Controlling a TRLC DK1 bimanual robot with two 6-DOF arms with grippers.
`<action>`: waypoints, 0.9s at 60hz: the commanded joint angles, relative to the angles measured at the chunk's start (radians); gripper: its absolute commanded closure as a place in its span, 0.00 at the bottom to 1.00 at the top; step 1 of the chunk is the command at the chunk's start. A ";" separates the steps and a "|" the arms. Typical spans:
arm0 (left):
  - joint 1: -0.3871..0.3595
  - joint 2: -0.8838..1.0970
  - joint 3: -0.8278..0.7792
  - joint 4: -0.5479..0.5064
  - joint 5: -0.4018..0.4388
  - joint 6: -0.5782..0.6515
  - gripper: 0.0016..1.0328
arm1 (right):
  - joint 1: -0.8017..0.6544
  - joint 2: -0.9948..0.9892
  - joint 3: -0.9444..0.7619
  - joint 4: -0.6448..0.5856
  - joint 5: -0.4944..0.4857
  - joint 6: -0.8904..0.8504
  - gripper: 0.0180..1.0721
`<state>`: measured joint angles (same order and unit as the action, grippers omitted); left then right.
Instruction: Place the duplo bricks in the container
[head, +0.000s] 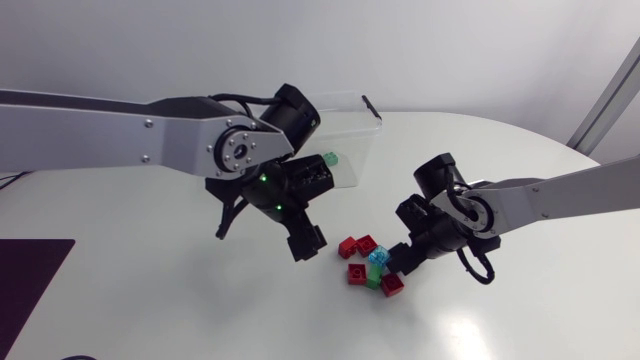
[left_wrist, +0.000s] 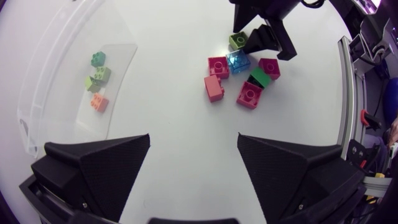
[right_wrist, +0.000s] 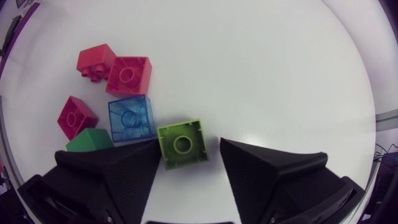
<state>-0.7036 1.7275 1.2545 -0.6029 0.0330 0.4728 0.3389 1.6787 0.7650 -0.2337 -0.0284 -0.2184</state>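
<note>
lime brick sits between the released right jaws, four bricks in the container

the right arm (head: 560, 195) comes in low over the white worktop (head: 520, 150), its jaws down at the edge of a loose pile of bricks. the jaws are released: a lime brick (right_wrist: 182, 144) lies between the fingers, studs down, its corner at one finger and a clear gap to the other. just beside it are a clear blue brick (right_wrist: 130, 118), a green brick (right_wrist: 90, 140) partly under one finger, and four red bricks (right_wrist: 129, 74) a little further ahead.

the left arm (head: 120, 135) hangs over the worktop between the pile and the clear container (left_wrist: 37, 93); its jaws are spread wide with nothing between them. inside the container lie a green brick (left_wrist: 97, 59), two lime ones (left_wrist: 99, 78) and an orange one (left_wrist: 98, 102), close together in a row. the container stands well apart from the pile, behind the left arm in the head view.
</note>
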 joint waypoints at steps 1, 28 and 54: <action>-0.019 0.052 -0.012 0.014 0.011 0.017 0.05 | 0.005 0.015 -0.006 0.016 0.010 -0.032 0.76; -0.059 0.231 0.135 0.063 0.025 0.012 0.05 | -0.021 -0.241 -0.036 -0.088 -0.002 -0.032 0.78; -0.062 0.342 0.224 0.063 0.033 -0.013 0.05 | -0.024 -0.384 0.074 -0.207 -0.057 0.047 0.78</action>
<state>-0.7601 2.0365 1.4460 -0.5400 0.0551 0.4717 0.3229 1.3167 0.7864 -0.4255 -0.0727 -0.2081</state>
